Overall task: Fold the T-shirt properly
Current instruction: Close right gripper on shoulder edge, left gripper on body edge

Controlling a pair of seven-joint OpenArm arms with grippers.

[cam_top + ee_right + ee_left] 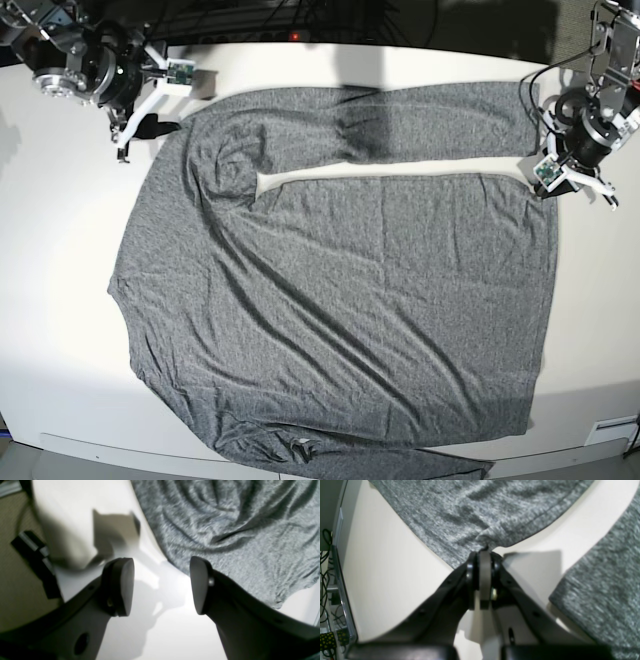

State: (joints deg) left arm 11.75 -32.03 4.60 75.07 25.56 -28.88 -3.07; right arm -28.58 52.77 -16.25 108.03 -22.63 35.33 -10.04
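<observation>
The heather-grey T-shirt (340,290) lies spread flat on the white table (60,260), one long sleeve (420,125) stretched along the far side. A small white tag (300,447) shows near its front edge. My left gripper (485,555) is shut on a corner of the shirt's body near the sleeve end; in the base view it (552,182) is at the shirt's far right. My right gripper (161,587) is open and empty over bare table beside the shirt's wrinkled edge (237,530); in the base view it (138,125) is at the far left corner.
Cables (325,580) hang past the table's edge in the left wrist view. A black clamp (35,555) sits at the table's edge by the right gripper. Dark cables (300,15) run behind the far edge. The shirt's lower sleeve (400,465) reaches the front edge.
</observation>
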